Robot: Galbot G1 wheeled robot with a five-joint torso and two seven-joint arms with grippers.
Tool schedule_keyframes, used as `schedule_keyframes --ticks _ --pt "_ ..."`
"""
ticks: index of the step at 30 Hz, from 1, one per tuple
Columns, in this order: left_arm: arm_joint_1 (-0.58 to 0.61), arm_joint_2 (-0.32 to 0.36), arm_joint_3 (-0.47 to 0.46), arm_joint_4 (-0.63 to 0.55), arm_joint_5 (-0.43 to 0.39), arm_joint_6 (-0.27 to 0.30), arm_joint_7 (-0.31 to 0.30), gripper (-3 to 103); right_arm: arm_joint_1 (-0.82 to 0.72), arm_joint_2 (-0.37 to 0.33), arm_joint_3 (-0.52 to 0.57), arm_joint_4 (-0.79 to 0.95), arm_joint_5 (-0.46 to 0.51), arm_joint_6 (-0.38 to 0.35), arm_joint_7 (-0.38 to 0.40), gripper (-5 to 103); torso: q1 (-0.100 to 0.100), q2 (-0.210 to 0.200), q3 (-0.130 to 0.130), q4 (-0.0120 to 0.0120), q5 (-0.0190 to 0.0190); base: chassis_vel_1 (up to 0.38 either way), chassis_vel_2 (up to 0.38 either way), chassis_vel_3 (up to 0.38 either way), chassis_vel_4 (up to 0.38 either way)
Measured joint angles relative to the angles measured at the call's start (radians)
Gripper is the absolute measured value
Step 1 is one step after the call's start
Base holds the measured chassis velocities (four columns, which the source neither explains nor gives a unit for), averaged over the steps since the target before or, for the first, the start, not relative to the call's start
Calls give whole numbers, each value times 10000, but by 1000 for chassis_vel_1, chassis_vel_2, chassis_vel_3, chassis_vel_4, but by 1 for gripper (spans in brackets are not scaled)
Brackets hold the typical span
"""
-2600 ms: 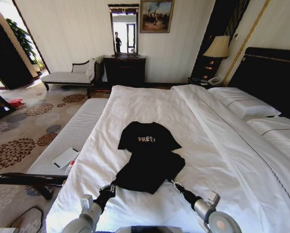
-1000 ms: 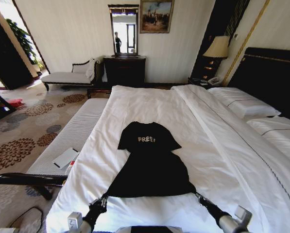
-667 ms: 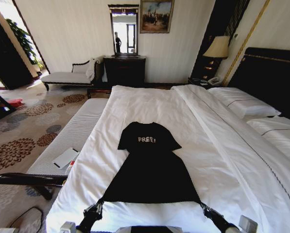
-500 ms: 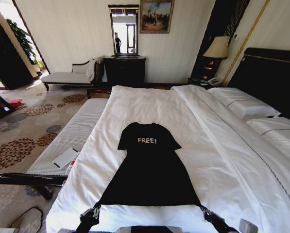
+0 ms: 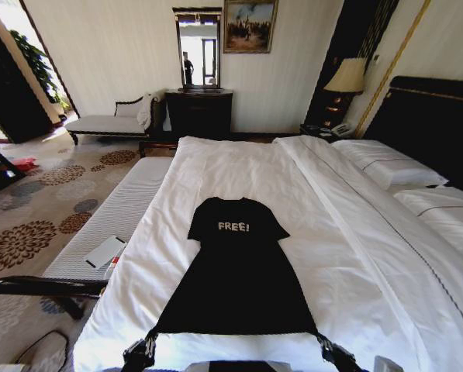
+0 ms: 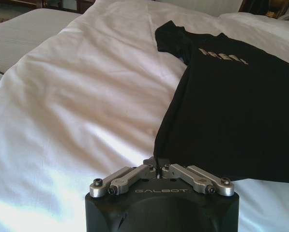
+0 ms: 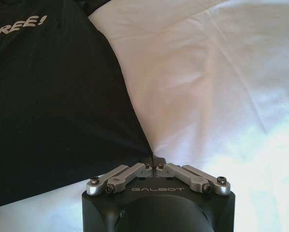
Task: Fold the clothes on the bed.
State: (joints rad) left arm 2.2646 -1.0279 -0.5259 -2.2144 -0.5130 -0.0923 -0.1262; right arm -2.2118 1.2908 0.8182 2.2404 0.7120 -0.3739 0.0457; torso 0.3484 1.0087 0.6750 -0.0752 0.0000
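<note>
So the black T-shirt (image 5: 239, 275) is laid out flat on the white bed (image 5: 347, 256), roughly in the middle of the near half, collar end pointing away from the robot toward the far wall. It's spread full length and looks pretty smooth: short sleeves sticking out to either side up top, body widening toward the hem so the whole thing reads like a long trapezoid. White block letters across the chest spell "FREE!". The fabric looks soft and matte, with only faint creases in the wrist views.

The hem is pulled taut in a straight line near the foot edge of the bed. The left end effector (image 5: 149, 342) is pinched closed on the hem's left corner, and the right end effector (image 5: 322, 342) is pinched closed on the right corner. In the left wrist view the left end effector's fingertips meet right at the point of black cloth (image 6: 156, 162), and it's the same story on the right (image 7: 153, 161), where the corner of the shirt runs down to a tip between the closed fingers.

The sheets around the shirt are a bit rumpled. The white pillows (image 5: 386, 164) sit well apart from it, up against the dark headboard (image 5: 433, 124) on the right.
</note>
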Motion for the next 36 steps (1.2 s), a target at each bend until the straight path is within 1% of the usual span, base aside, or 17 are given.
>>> schedule_keyframes --ticks 8,9,11,12,16,17,19,20,24,25,26,30,31,32,34,35,36 --pt "-261 -57 453 313 266 -35 -172 0 461 66 -367 -287 -372 288 -129 0 0 0 0 0 0 0 0 0 0" --pt "-319 -57 553 372 350 -32 -246 0 498 63 -426 -312 -498 355 -139 5 0 0 0 -1 0 0 0 0 0" --pt "-353 -63 604 418 400 -30 -308 0 510 62 -463 -322 -567 375 -137 5 1 0 0 0 0 0 0 0 0" --pt "-399 -68 664 497 461 -22 -424 -1 518 62 -515 -328 -627 384 -113 11 0 0 0 0 0 0 0 0 0" --pt "-416 -40 647 570 561 48 -667 15 451 89 -486 -302 -639 354 18 32 0 0 0 1 0 0 0 0 0" --pt "-416 -40 647 570 561 48 -667 15 451 89 -486 -302 -639 354 18 32 0 0 0 1 0 0 0 0 0" --pt "-432 -75 573 521 599 40 -738 26 403 91 -359 -268 -661 355 42 37 0 0 0 1 0 0 0 0 0" --pt "-432 -75 573 521 599 40 -738 26 403 91 -359 -268 -661 355 42 37 0 0 0 1 0 0 0 0 0" --pt "-427 -187 485 264 687 -36 -836 47 211 64 -28 54 -405 451 -46 60 0 -1 0 0 1 0 0 0 0" --pt "-427 -187 485 264 687 -36 -836 47 211 64 -28 54 -405 451 -46 60 0 -1 0 0 1 0 0 0 0" --pt "-421 -203 482 226 702 -69 -845 47 210 55 74 151 -274 466 -54 65 0 0 0 0 2 0 0 0 0" --pt "-429 -323 433 17 706 -207 -905 69 303 -48 645 579 612 472 -27 81 0 0 0 0 0 0 0 0 0" --pt "-429 -323 433 17 706 -207 -905 69 303 -48 645 579 612 472 -27 81 0 0 0 0 0 0 0 0 0" --pt "-472 -354 425 -62 756 -324 -994 74 395 -153 849 682 962 488 -10 86 0 0 0 0 1 0 0 0 0" --pt "-524 -372 425 -96 795 -446 -1072 74 477 -245 970 729 1232 507 3 91 0 0 0 0 1 0 0 0 0" --pt "-639 -409 424 -158 843 -651 -1184 85 650 -392 1114 778 1651 534 21 96 0 -1 0 0 1 0 0 0 0" --pt "-714 -438 416 -204 861 -719 -1212 85 776 -502 1180 794 1910 543 37 99 0 0 1 -1 1 0 0 0 0"
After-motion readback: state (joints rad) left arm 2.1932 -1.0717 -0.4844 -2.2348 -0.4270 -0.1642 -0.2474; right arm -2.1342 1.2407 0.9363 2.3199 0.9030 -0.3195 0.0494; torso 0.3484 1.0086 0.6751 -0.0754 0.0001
